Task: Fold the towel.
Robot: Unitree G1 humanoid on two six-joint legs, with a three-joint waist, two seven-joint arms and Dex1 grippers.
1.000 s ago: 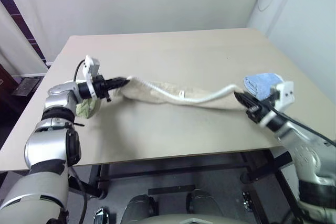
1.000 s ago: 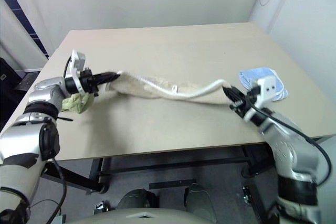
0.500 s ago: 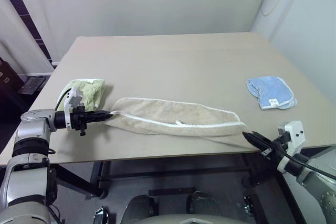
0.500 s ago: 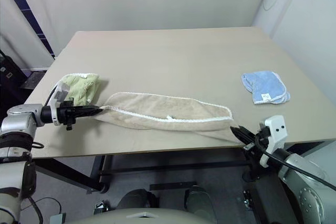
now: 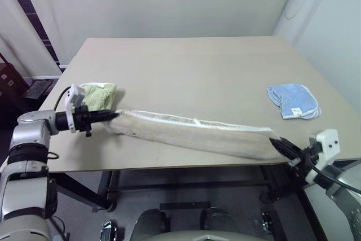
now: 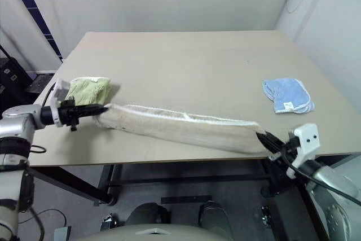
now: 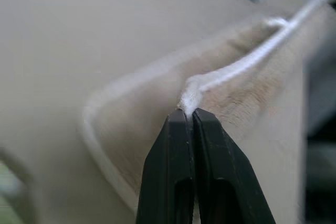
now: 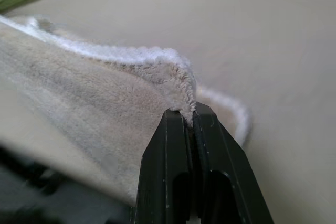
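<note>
Along the near edge of the table (image 5: 186,66): you have the towel (image 5: 197,135) stretched out as a long, narrow band, running from the near left corner region toward the near right corner.
Towel: it looks doubled along its length, the white corded trim showing along the upper edge; its right end reaches the near edge of the table.
Left gripper (image 5: 110,115): pressed together on the towel's left end, pinching the corded trim, as the left wrist view shows.
Right gripper (image 5: 280,144): pressed together on the towel's right end, just off the near edge of the table; the right wrist view shows the terry corner caught between the fingers.
Other cloths: a green towel (image 5: 99,95) lies just beside your left gripper near the left edge; a blue towel (image 5: 293,100) lies well apart, near the right edge.
Step in hand: you seem to be pulling the band taut and laying it down.
Next move: judge whether the band lies flat; then you would likely open both grippers to release it on the table, keeping clear of the green towel.
</note>
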